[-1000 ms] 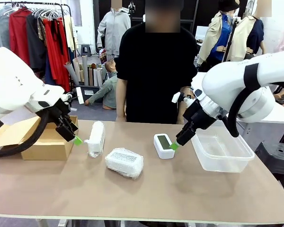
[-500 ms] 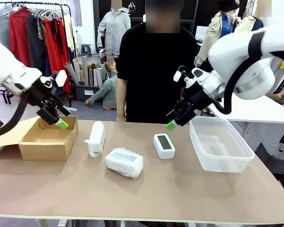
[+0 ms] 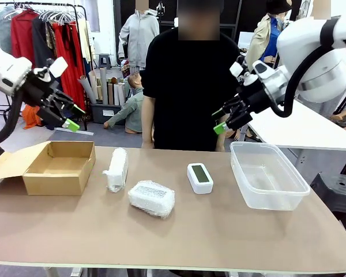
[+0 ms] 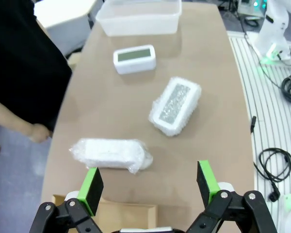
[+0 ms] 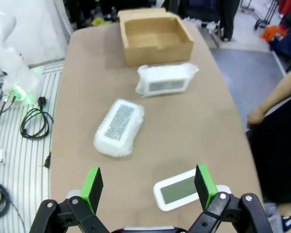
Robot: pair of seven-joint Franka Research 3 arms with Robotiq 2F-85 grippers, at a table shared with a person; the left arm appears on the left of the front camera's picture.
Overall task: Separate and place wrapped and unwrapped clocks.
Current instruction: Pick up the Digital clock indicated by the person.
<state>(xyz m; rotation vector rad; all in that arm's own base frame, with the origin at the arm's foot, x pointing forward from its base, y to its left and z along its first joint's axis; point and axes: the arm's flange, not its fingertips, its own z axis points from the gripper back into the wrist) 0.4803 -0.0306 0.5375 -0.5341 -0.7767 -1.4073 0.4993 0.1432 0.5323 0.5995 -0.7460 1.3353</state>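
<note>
- Task looks unstarted: all three clocks sit on the counter, between the cardboard box and the plastic tub; both containers are empty
- first wrapped clock: up on its long edge, just beside the box's right wall, apart from it
- second wrapped clock: lying flat, mid-counter, nearer the robot's side, close to the first but not touching
- bare clock: screen up, near the tub's left wall, not touching it
- left hand: raised in the air above the far side of the box, jaws wide, nothing in it
- right hand: raised above the tub's far left corner, jaws wide, nothing in it
- person stands at the far edge, touching nothing on the counter
- Left to do, as I judge it: every pick and every placement; which container takes which kind I can't tell
- Count: 2 wrapped clocks, 1 bare clock, 1 box, 1 tub, 2 hands
</note>
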